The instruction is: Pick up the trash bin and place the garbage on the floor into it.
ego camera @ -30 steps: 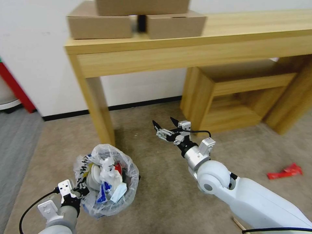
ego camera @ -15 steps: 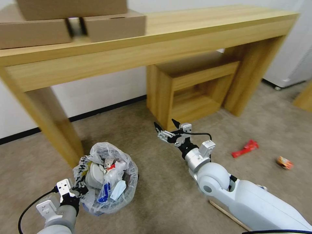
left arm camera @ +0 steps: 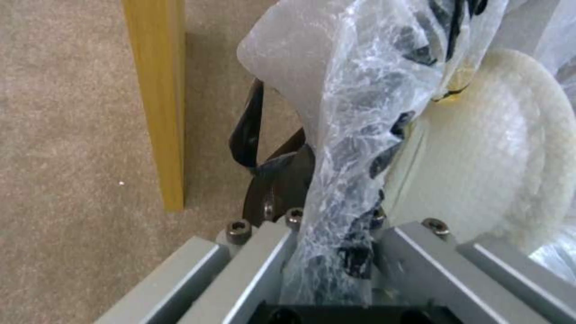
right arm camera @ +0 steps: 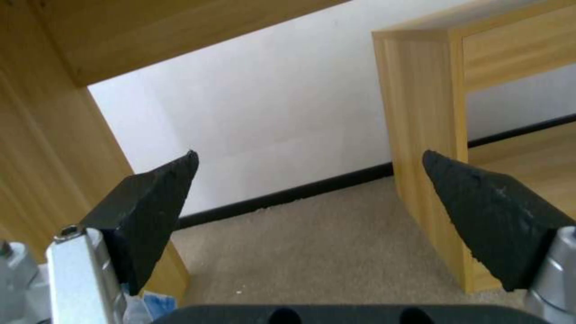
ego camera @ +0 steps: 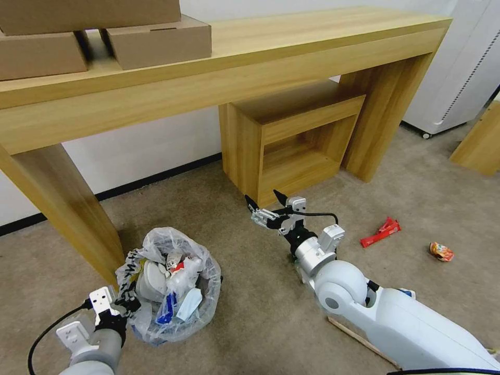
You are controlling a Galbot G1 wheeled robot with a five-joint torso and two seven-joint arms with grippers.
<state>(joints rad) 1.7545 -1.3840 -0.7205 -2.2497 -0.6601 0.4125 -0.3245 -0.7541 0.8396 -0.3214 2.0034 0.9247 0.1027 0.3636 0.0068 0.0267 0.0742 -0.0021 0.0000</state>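
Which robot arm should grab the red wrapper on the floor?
Probably the right. Its end effector is open and empty, and the red wrapper lies on that side. The left end effector is shut on the trash bin.

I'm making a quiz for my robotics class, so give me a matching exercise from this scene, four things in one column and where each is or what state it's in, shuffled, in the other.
Things:
1. trash bin
2. right gripper
3. red wrapper
4. cardboard boxes

Places or states:
A. lying on the carpet
B. stacked on the wooden table
C. open, holding nothing
D. plastic liner pinched by the left gripper

Pairs: 1-D, 2-C, 3-A, 4-B
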